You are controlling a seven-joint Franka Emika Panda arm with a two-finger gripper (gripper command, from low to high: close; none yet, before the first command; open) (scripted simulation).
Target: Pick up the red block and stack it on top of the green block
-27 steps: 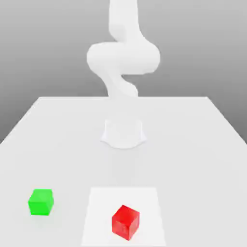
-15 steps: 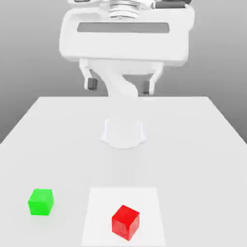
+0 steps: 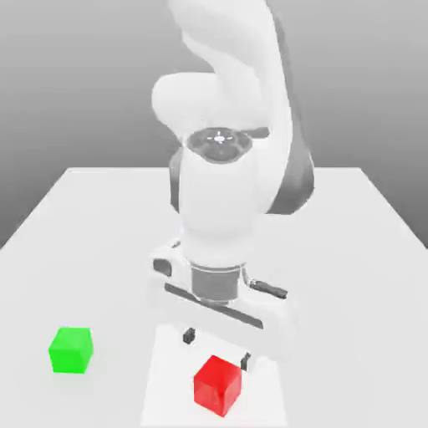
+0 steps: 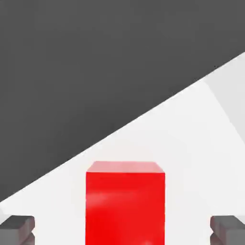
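Lowered since the earlier frame, the gripper (image 3: 217, 349) has been brought down from high over the table (image 3: 109, 251) to just above the red block (image 3: 217, 386), and its hand has been turned at a slant. By that turn the fingers are probably meant to be matched to the block, which is set askew on the white patch (image 3: 167, 401); in the hand view its sides are seen squared up between the two fingertips. The fingers are spread wide and nothing is gripped, with room left on either side, presumably so that the block can be straddled without being knocked.

Neither block has been shifted. The green block (image 3: 71, 350) is seen well apart, toward the exterior view's left, where it is left free as the base for the stack.

The approach to the pick-up seems to be under way. A little more lowering is likely needed before the fingers are closed; if they were closed too high, the grip could slip.
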